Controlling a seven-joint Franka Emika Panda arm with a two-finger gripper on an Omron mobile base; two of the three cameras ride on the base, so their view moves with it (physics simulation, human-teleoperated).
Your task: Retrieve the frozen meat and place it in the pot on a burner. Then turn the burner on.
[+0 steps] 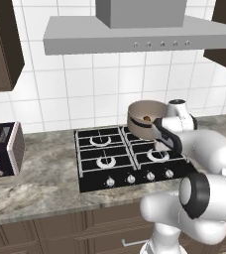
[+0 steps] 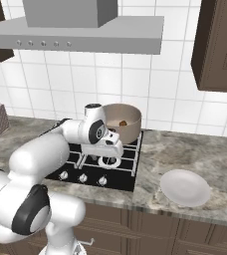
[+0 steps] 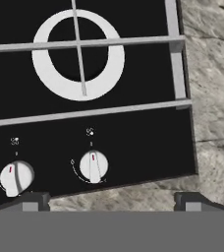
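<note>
Round silver-ringed burner (image 3: 78, 55) under thin grey grate (image 3: 84, 44).

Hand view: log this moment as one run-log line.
meat: in pot on back burner | gripper: open, above knobs | burner: unlit | next: turn knob

Four burners (image 1: 106, 161), one pot (image 1: 143, 121)

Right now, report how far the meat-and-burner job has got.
Done: the frozen meat lies inside the pot, which sits on the back right burner. In hand: the open end effector hangs above the cooktop's right-hand knobs, holding nothing. Left: turn that burner's knob; no flame shows.
</note>
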